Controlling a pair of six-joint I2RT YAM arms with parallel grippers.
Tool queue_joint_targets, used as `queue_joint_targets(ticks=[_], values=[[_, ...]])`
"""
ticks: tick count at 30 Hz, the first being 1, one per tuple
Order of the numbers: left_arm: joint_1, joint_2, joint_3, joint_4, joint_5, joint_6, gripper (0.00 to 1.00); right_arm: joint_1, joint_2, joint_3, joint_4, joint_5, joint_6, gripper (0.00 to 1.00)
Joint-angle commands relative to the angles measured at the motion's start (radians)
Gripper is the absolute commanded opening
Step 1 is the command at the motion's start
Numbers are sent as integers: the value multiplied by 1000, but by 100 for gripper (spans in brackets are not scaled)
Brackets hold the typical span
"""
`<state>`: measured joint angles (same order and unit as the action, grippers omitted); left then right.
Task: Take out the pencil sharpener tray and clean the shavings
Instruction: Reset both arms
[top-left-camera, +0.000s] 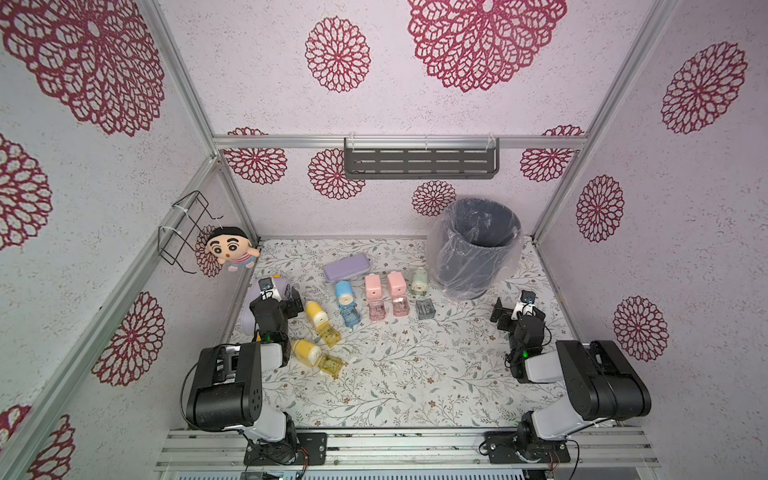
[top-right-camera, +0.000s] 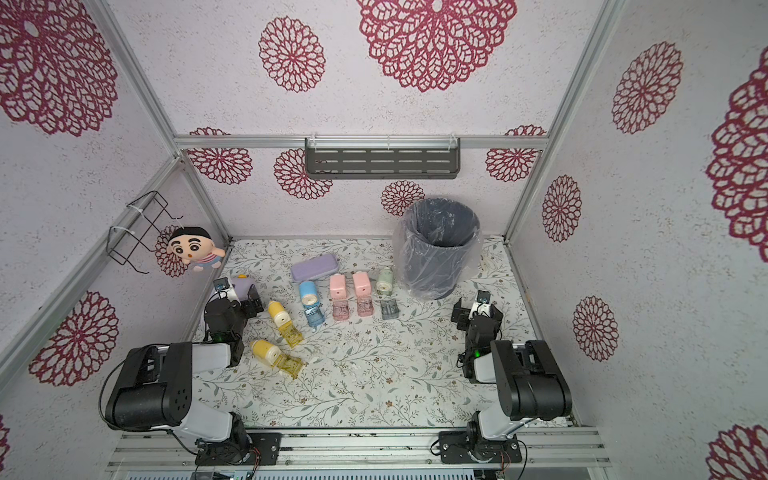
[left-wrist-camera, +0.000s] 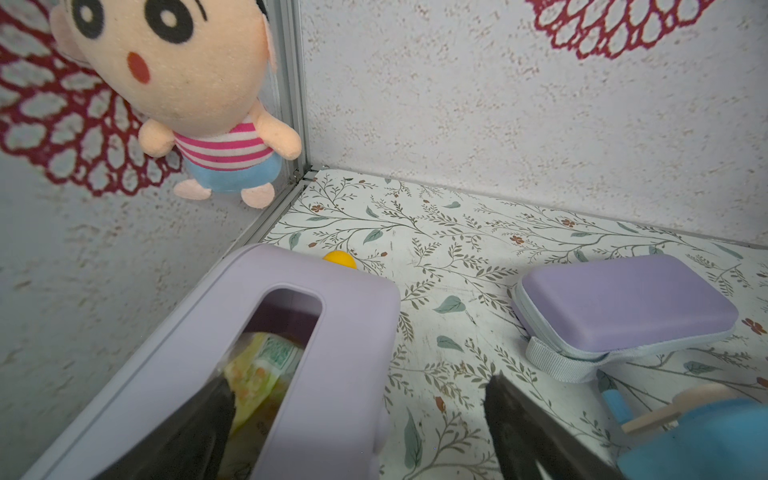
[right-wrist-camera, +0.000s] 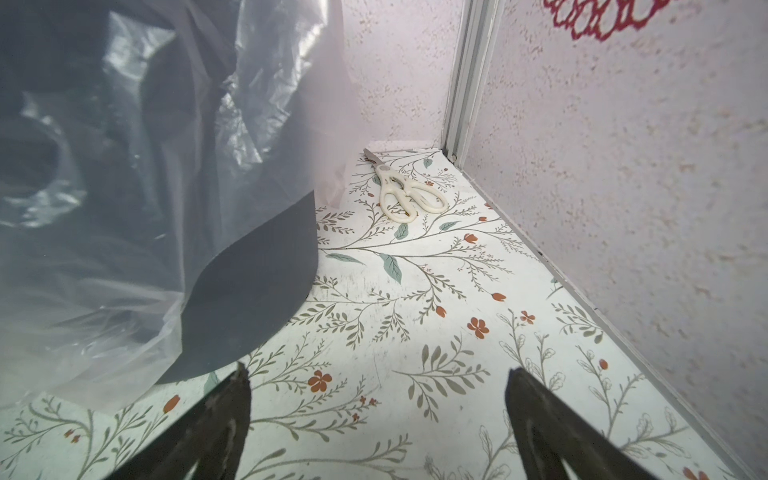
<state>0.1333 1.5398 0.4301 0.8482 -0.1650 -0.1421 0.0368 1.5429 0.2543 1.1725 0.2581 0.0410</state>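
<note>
Pencil sharpener tray (top-left-camera: 328, 333): yellow, pulled out, near your left tool (left-wrist-camera: 361, 388).
Both tools apart, empty. Hold it level; tip into the bin (top-left-camera: 469, 270) by your right tool (right-wrist-camera: 378, 376).

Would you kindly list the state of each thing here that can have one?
Left gripper: open.
Right gripper: open.
Yellow plastic pencil sharpeners: trays out.
Blue plastic pencil sharpener: tray out.
Pink plastic pencil sharpeners: trays out.
Pale green plastic pencil sharpener: grey tray out, apart.
Grey plastic-lined waste bin: upright, open.
Lilac zip case: closed.
White-handled scissors: closed.
</note>
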Motion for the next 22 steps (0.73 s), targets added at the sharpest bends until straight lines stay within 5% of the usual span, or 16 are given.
queue_joint_targets(ticks=[1,22], values=[[-4,10,-1,9,10,7,97,5,-7,2,21,3,-20,99],[-3,10,-2,8,12,9,97,3,-7,4,16,-1,-18,99]])
